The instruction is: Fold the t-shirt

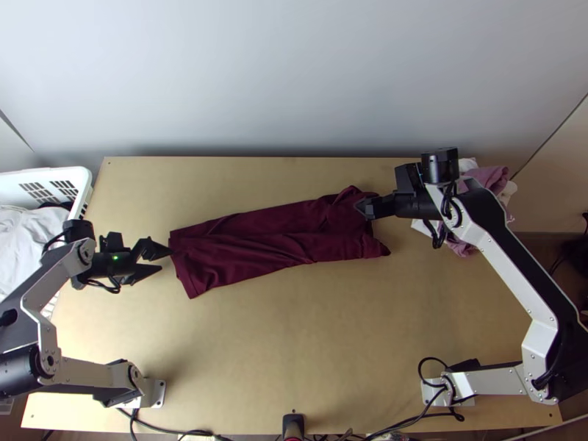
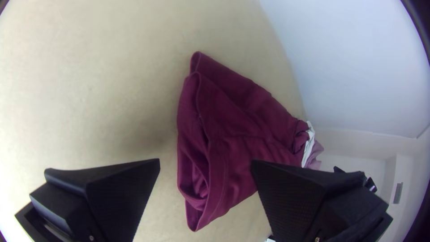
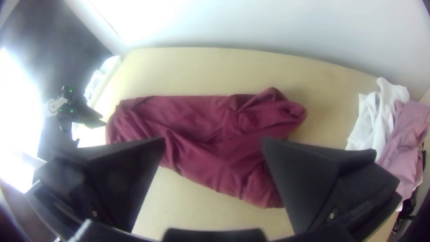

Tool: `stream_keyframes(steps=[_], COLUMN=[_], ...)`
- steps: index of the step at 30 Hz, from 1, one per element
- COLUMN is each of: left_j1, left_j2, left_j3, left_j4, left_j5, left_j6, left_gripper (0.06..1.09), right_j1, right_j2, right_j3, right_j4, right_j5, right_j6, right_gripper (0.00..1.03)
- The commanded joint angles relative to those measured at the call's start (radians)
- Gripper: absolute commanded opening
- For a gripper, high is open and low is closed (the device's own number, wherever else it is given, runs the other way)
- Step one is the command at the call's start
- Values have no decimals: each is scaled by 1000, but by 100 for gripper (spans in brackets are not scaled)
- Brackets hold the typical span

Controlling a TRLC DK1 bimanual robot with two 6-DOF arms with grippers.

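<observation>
One wooden table [image 1: 294,345], pale wall [image 1: 294,81] beyond, my left gripper [image 1: 163,259] and right gripper [image 1: 365,209] wide-fingered at the maroon t-shirt [image 1: 264,239].

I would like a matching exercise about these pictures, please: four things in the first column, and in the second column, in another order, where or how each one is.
Column 1
1. T-shirt
2. Left hand
3. Right hand
4. Basket

Column 2
A. Open, at the end of the dark red cloth that is farther from the pink cloth
B. White, at the left side of the table in the top view
C. Lying as a long, wrinkled strip
D. Open, at the end of the dark red cloth that is nearer to the pink cloth

Pairs: 1-C, 2-A, 3-D, 4-B
</observation>
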Motion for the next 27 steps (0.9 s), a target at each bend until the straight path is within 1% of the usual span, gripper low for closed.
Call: stream_keyframes(steps=[1, 4, 8, 12, 18, 27], left_j1=[-48, -89, -146, -201, -238, -192], left_j2=[33, 40, 41, 43, 63, 67], left_j3=[7, 23, 28, 27, 19, 2], left_j4=[27, 30, 74, 104, 108, 107], left_j5=[-21, -21, -22, -42, -105, -153], left_j6=[-67, -101, -153, -182, -167, -116], left_gripper=[103, 103, 103, 103, 103, 103], right_j1=[8, 8, -1, -10, -22, -24], right_j2=[2, 2, -1, -6, -21, -24], right_j3=[4, -2, -5, -1, 2, 9], right_j4=[-3, -5, -6, -16, -32, -42], right_j5=[4, 4, 4, 4, 4, 3], right_j6=[6, 6, 2, -1, -11, -16], right_gripper=[99, 99, 99, 99, 99, 99])
